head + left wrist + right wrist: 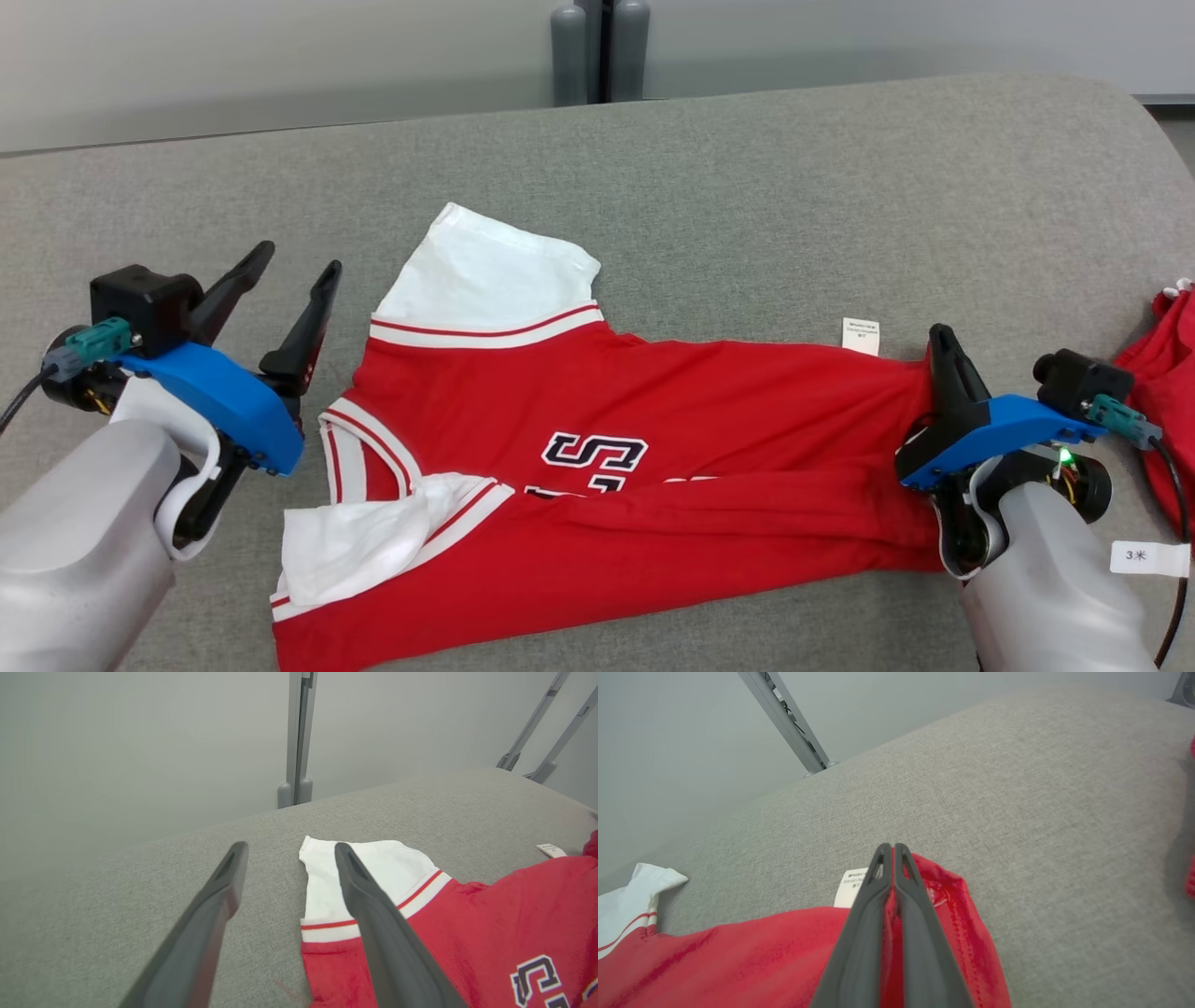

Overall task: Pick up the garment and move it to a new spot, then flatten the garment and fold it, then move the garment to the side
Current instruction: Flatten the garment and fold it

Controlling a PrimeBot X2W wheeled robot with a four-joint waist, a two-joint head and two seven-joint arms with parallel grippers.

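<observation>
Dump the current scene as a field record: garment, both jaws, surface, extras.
garment: red jersey with white sleeves, lying partly spread, near edge folded over the lettering
label: white care label sticking out at the far edge of the hem end
left jaws: open, beside the collar end, holding nothing
right jaws: shut on the jersey's hem corner
surface: grey fabric-covered table
extra: another red cloth at the table's right edge, apart from the jersey
</observation>
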